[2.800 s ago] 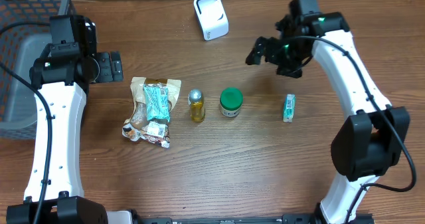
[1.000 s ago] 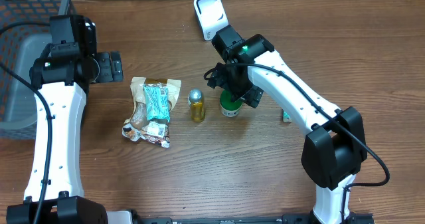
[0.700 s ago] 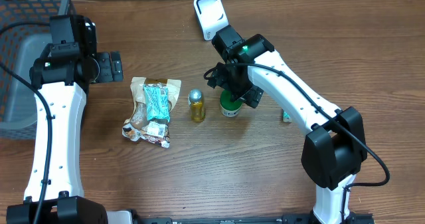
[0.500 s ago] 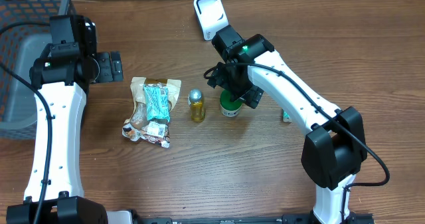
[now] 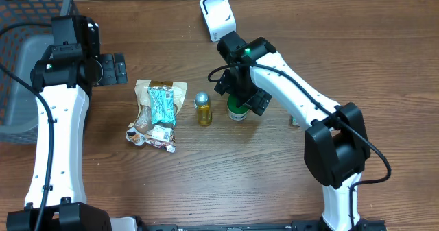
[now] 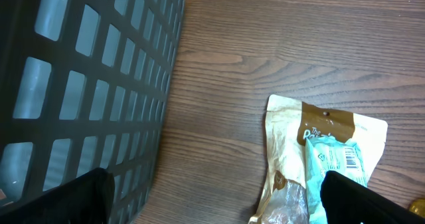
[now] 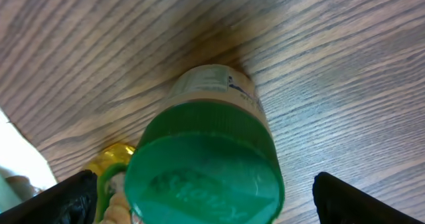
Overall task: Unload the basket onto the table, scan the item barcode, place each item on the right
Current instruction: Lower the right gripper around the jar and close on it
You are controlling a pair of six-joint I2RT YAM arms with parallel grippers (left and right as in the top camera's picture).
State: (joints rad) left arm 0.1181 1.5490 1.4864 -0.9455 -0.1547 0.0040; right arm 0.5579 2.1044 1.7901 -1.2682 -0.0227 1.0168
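Starting at the robot's side of the table [image 5: 219, 183]: bare wood, and then the row of goods begins. On the left lies a crumpled tan snack pouch [image 5: 152, 125], flat, with a teal packet [image 5: 162, 105] resting on top of it; the left wrist camera shows the packet's barcode facing up. Just beside them to the right stands a small gold bottle [image 5: 203, 108]. Next along is the green-lidded jar [image 5: 237, 110], upright on the wood, and that's our item!

Directly over it hangs the right gripper [image 5: 240, 97], jaws spread wide, with one dark finger [image 7: 63, 199] out on each side of the green lid (in the wrist view neither one touches the jar, so nothing is gripped). Further right, a small teal box [image 5: 295, 120] peeks out, mostly hidden behind that arm.

Moving back on the left side, the left gripper [image 5: 114, 69] hovers with its jaws wide apart too, holding nothing. It sits above the wood between the pouch and the grey mesh basket [image 5: 20, 73] at the table's left edge.

Farthest of all, the white scanner [image 5: 218, 15] stands near the back edge, well apart from the jar.
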